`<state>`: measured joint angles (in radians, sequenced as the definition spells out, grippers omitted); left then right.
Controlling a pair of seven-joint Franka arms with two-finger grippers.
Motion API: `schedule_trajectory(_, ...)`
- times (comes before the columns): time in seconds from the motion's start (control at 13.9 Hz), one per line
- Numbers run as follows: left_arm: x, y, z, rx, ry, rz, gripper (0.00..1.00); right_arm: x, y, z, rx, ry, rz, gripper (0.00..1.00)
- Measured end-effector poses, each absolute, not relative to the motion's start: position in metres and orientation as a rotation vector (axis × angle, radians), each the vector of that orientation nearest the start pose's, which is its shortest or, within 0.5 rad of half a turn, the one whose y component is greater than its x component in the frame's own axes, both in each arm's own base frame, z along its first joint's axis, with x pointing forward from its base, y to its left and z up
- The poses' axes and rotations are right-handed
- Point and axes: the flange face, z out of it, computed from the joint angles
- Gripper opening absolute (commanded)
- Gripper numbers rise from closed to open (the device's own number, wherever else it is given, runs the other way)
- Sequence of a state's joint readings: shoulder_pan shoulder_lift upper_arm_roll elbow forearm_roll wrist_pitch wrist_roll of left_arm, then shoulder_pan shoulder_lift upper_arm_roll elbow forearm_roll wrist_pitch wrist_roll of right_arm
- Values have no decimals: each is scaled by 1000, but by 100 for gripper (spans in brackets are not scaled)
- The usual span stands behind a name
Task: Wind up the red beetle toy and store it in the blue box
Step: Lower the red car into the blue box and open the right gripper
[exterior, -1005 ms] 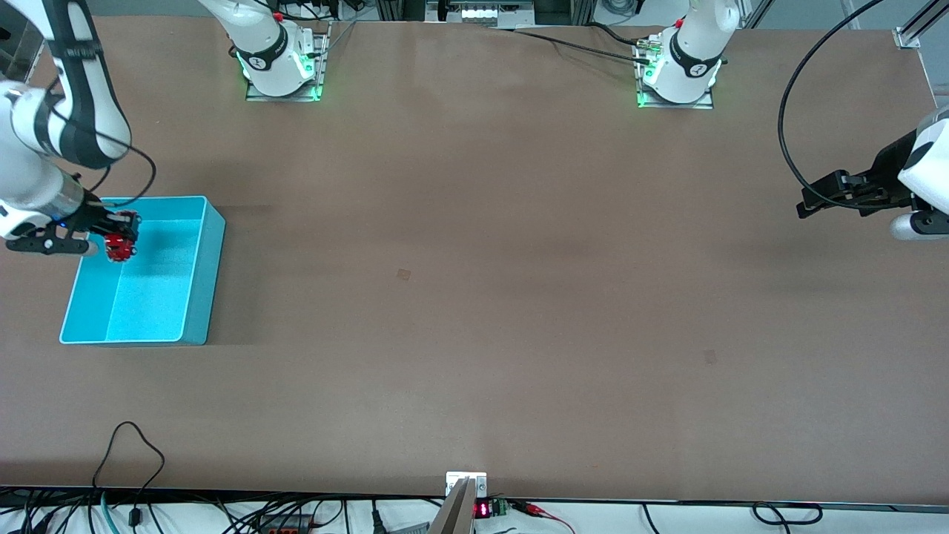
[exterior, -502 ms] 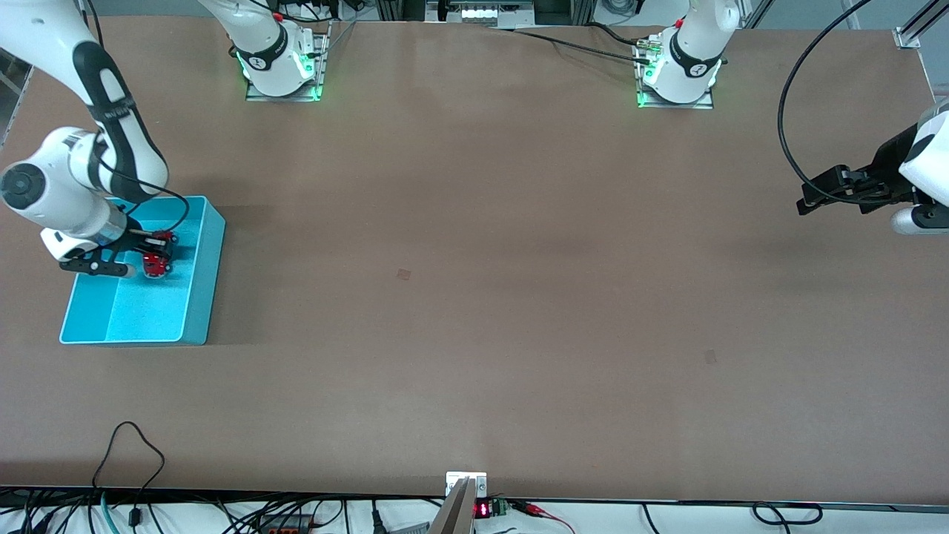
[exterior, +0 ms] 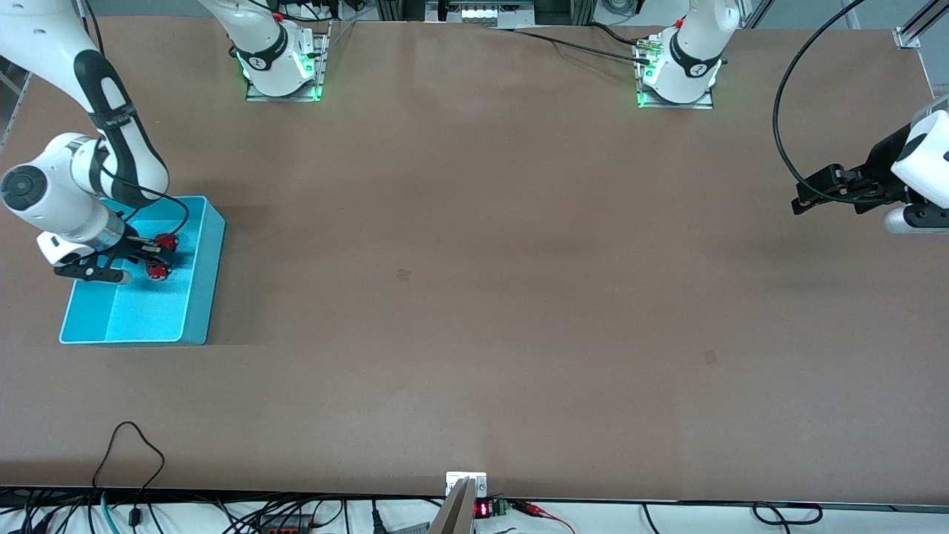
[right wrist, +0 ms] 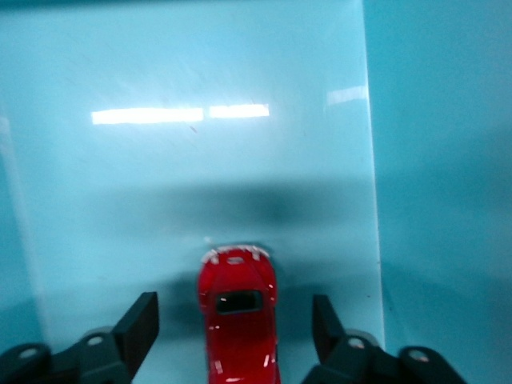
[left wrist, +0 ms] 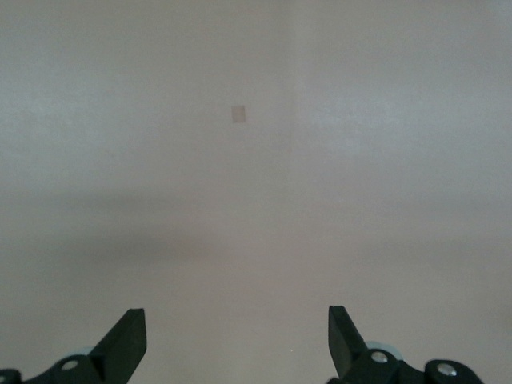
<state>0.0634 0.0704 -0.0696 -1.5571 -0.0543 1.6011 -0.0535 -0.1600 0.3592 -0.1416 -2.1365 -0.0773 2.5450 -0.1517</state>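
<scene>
The red beetle toy (right wrist: pixel 238 308) sits on the floor of the blue box (exterior: pixel 200 297), middle left of the frame, between the wide-spread fingers of the right tool (exterior: pixel 152 257), just released. The left tool (exterior: pixel 804 199), also wide, waits over bare worktop (exterior: pixel 474 297) at middle right.

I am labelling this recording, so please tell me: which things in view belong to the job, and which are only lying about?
Belonging to the job:
- red beetle toy, in the blue box, between the open fingers of the right gripper

Lying about:
- left gripper, open, waiting over bare table
- black cable at the table's edge nearest the front camera
</scene>
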Motion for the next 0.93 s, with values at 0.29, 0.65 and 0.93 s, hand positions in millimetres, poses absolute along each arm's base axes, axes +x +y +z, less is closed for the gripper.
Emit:
schedule_trajectory(0.29,577,-17,595,-3200,-52,43,100,579,-119,424,-3220,14,-49,100)
schedule_trajectory(0.65,577,-17,595,-3200,-53,41,100,556,-55,559,-3219,33,-9,100)
schedule_trajectory(0.93,579,-17,598,-3201,-54,4,100,550,-37,597,-3199,70,-29,100)
